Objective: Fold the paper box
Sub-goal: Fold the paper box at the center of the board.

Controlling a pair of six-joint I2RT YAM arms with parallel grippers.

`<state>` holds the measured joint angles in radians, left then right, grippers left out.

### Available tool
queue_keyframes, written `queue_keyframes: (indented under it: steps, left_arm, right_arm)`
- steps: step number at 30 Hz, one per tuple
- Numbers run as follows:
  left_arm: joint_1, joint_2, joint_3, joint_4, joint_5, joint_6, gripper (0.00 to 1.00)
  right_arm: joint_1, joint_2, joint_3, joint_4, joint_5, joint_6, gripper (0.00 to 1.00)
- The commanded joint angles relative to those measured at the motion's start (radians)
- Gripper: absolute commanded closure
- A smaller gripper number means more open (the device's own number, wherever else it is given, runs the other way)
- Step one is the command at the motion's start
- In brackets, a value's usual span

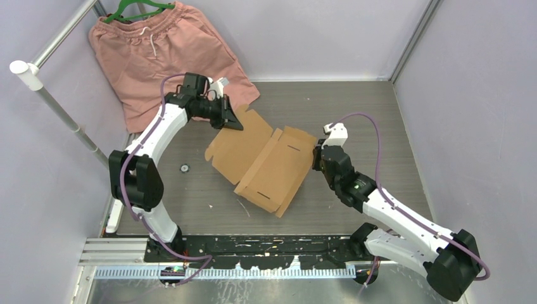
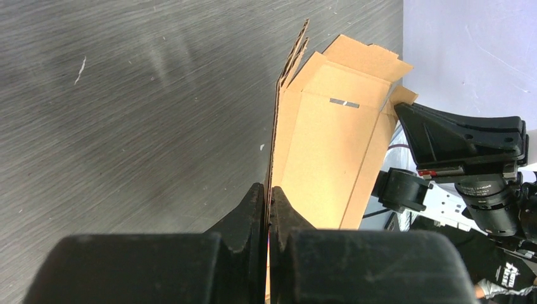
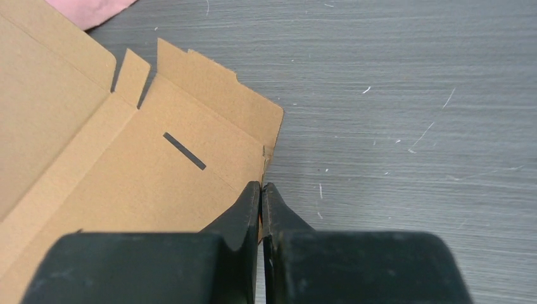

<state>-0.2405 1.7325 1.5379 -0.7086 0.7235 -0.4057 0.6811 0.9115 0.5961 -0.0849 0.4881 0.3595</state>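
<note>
**Stock on hand: one box, two arms, one pair of shorts**

You have one paper box (image 1: 266, 161). It is brown corrugated card, partly folded, and lies at a slant in the middle of the top view. A crease runs across it and notched flaps sit at its ends. One narrow slot shows in each wrist view.

You have two arms and two end effectors.
- **Left end effector** (image 1: 233, 119): it sits at the box's upper left corner. In the left wrist view its fingers (image 2: 253, 209) are pinched narrow on a card edge seen end-on.
- **Right end effector** (image 1: 315, 158): it sits at the box's right edge. In the right wrist view it is equally narrow, clamped on a flap's rim just below a corner.

There is one pair of salmon-pink shorts (image 1: 158, 57) on one green hanger (image 1: 149, 8), upper left. The hem laps onto the surface just beside the left end effector. One small round object (image 1: 184, 168) lies left of the box and apart from it. You cannot tell what it is.

The surface (image 1: 367, 114) is dark grey and brushed, with pale scratches. Lilac walls (image 1: 468, 95) close it at the back and on both sides. One metal pole (image 1: 60, 112) slants along the left. A black rail (image 1: 266, 247) at the bottom carries both arm bases.

Bare surface shows in three places:
- right of the box, up to the right wall
- above the box, toward the back wall
- below the box, down to the rail

At upper left, the box corner, the left end effector and the shorts sit close together.
</note>
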Motion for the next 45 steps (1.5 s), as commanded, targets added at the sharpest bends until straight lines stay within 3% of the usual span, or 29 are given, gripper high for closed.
queue_keyframes:
  steps: [1, 18, 31, 45]
  left_arm:
    - [0.015, 0.001, 0.08, -0.031, -0.033, 0.021, 0.95]
    - [0.013, 0.064, 0.166, -0.129, -0.097, 0.119, 0.96]
    - [-0.013, -0.001, 0.179, -0.062, 0.02, 0.15, 0.95]
    - [-0.095, -0.054, 0.143, -0.026, 0.061, 0.179, 0.94]
  right_arm:
    - [0.0, 0.006, 0.081, -0.046, 0.01, -0.151, 0.98]
    - [0.0, 0.034, 0.14, -0.054, -0.345, -0.231, 0.96]
    - [0.009, 0.271, 0.317, -0.249, -0.354, -0.234, 0.96]
    - [0.008, 0.515, 0.385, -0.271, -0.384, -0.187, 0.97]
